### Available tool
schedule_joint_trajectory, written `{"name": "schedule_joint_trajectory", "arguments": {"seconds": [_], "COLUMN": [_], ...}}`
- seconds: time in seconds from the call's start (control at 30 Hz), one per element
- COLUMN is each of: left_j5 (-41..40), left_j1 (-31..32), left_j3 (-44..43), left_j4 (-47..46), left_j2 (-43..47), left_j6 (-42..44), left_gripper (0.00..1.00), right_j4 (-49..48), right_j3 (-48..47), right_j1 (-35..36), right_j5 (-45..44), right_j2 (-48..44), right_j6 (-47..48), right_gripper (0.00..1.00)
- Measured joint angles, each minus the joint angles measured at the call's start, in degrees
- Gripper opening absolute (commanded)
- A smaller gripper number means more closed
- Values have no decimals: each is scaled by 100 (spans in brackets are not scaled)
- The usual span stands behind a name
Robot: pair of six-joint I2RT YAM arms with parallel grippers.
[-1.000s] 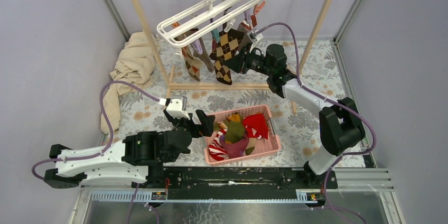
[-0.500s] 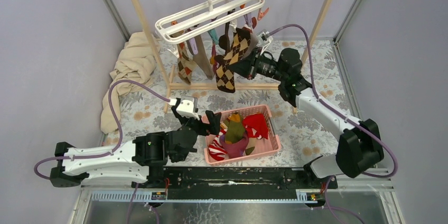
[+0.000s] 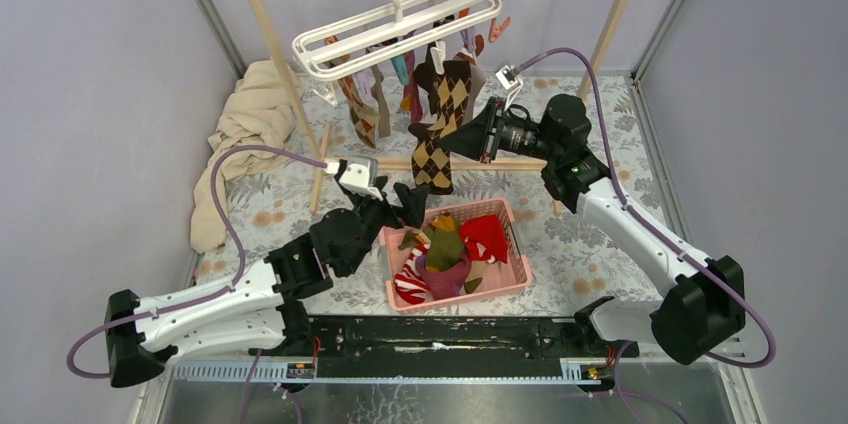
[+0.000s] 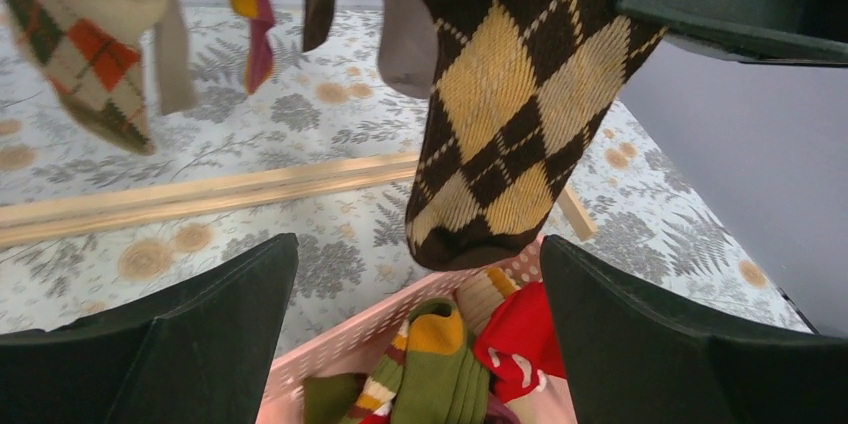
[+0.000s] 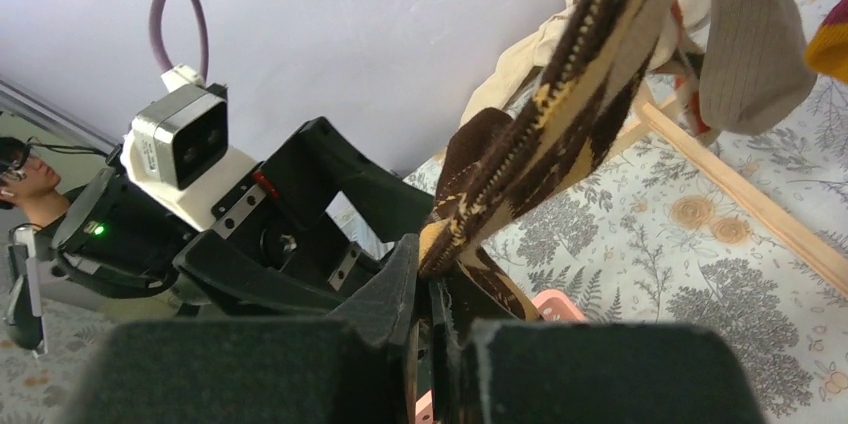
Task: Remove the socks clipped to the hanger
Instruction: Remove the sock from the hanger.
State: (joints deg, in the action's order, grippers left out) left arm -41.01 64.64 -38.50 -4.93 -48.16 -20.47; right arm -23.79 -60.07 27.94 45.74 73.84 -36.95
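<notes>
The right jaws are clenched on the brown-and-yellow argyle sock (image 3: 432,166). In the right wrist view the fabric (image 5: 560,114) runs down and is pinched flat between the 2 dark fingers (image 5: 385,294). The right arm (image 3: 620,224) reaches in from the right of the desk (image 3: 585,234), and its grip sits partway down the sock, pulling it aslant toward that side.

The sock's cuff is up under the bars of the white hanger (image 3: 395,24), which hangs by its hook from the wooden rail frame (image 3: 270,34). A white clip holds the cuff.

The left jaws are released and stand wide, pointing up at the toe of the same sock. In the left wrist view the toe (image 4: 470,234) hangs between the 2 spread fingers (image 4: 200,344) without touching either. The left arm (image 3: 220,299) stretches up from the near left.

Several more socks dangle from the hanger, among them a tan argyle one (image 3: 362,122). Just below the toe sits a pink basket (image 3: 512,272) holding a red sock (image 3: 485,237), an olive one (image 3: 443,241) and a red-white striped one (image 3: 410,284). A beige cloth (image 3: 245,129) lies crumpled at the far left.
</notes>
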Motion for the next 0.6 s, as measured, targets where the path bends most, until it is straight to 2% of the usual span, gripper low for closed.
{"name": "schedule_joint_trajectory", "arguments": {"seconds": [0.17,0.4,0.43,0.5,0.53,0.6], "left_j5": [881,1685,1777,1915,1978,2094], "left_j1": [-450,-730,-743,-754,-765,-800], "left_j3": [13,11,11,9,2,-31], "left_j4": [-553,-999,-1045,-1141,-1185,-1204], "left_j2": [-278,-787,-841,-911,-933,-968], "left_j6": [142,181,181,188,197,177], "left_gripper": [98,98,93,72,61,31], "right_j4": [181,168,162,129,120,116], "right_j3": [17,44,55,94,107,133], "right_j1": [0,0,0,0,0,0], "right_j5": [92,208,219,254,273,308], "right_j2": [-157,-234,-234,-236,-236,-238], "right_j6": [-24,-173,-203,-262,-284,-310], "right_gripper": [2,2,2,2,2,2]}}
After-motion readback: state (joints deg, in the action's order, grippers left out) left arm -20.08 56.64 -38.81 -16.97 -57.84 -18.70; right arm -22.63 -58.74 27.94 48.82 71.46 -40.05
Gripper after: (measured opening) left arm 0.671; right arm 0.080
